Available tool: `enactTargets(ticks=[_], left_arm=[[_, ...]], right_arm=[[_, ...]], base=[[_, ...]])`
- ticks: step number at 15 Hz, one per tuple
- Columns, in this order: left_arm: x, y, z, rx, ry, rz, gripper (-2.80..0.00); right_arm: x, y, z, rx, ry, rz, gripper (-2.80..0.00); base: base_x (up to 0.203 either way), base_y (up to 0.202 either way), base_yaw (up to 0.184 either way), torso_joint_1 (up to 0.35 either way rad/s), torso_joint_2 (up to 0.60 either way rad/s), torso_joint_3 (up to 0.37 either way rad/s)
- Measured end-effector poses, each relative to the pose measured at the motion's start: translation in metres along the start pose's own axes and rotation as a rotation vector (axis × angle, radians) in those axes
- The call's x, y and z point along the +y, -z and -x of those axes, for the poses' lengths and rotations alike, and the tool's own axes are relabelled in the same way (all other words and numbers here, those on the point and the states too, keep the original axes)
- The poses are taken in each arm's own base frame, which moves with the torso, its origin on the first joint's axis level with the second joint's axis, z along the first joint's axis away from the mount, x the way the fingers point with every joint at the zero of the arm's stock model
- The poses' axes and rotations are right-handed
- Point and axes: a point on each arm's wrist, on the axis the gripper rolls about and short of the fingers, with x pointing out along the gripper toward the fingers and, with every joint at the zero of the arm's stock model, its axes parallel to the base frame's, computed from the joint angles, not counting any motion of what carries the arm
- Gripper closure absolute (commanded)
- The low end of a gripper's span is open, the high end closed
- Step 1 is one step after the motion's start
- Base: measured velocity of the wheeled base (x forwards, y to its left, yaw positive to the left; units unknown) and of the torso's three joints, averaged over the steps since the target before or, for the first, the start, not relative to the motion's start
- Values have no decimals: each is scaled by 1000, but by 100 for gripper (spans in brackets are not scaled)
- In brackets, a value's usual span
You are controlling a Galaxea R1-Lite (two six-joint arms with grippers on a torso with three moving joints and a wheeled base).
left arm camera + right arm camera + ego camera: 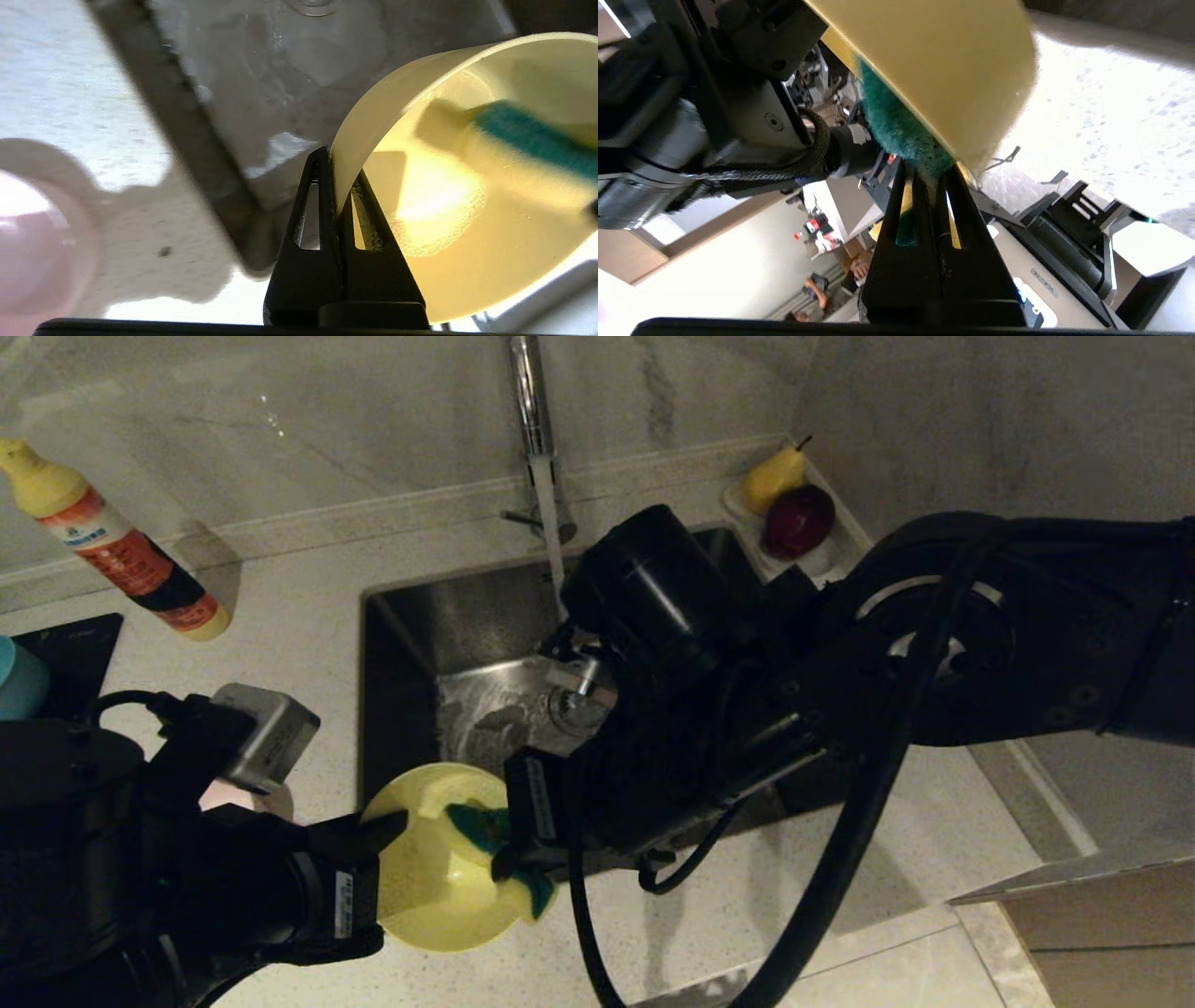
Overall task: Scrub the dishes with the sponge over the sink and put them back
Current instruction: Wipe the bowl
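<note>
My left gripper (pixel 337 171) is shut on the rim of the yellow bowl (pixel 467 242), one finger outside the wall and one inside. In the head view the yellow bowl (pixel 434 887) is tilted over the sink's (pixel 448 635) near-left corner, with the left gripper (pixel 392 821) at its left rim. My right gripper (pixel 931 175) is shut on the sponge (pixel 899 128), whose yellow face lies against the bowl (pixel 952 65). The sponge (pixel 478 826) reaches inside the bowl under the right gripper (pixel 506 863). A pink bowl (pixel 28 261) and a light blue bowl (pixel 19 681) stand on the counter at the left.
A chrome tap (pixel 532 411) rises behind the sink. A detergent bottle (pixel 121 546) stands on the counter at the far left, beside a black hob (pixel 75 649). A white fruit dish (pixel 836 537) with a pear and a red fruit stands at the back right.
</note>
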Motion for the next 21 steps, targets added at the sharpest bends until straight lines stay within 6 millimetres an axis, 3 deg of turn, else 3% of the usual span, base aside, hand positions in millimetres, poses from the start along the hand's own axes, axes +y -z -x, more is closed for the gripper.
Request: enactTargets(ticks=[9, 15, 21], left_arm=[[2, 5, 4, 5, -14, -18, 0], [2, 2, 5, -11, -3, -19, 0], [1, 0, 4, -16, 0, -15, 0]], right_arm=[[-5, -13, 6, -102, 18, -4, 0], [1, -14, -9, -143, 2, 30, 0], [10, -1, -27, -86, 0, 51, 0]], base=[[0, 0, 0, 0, 0, 0], [0, 0, 0, 0, 0, 0], [0, 0, 0, 0, 0, 0]])
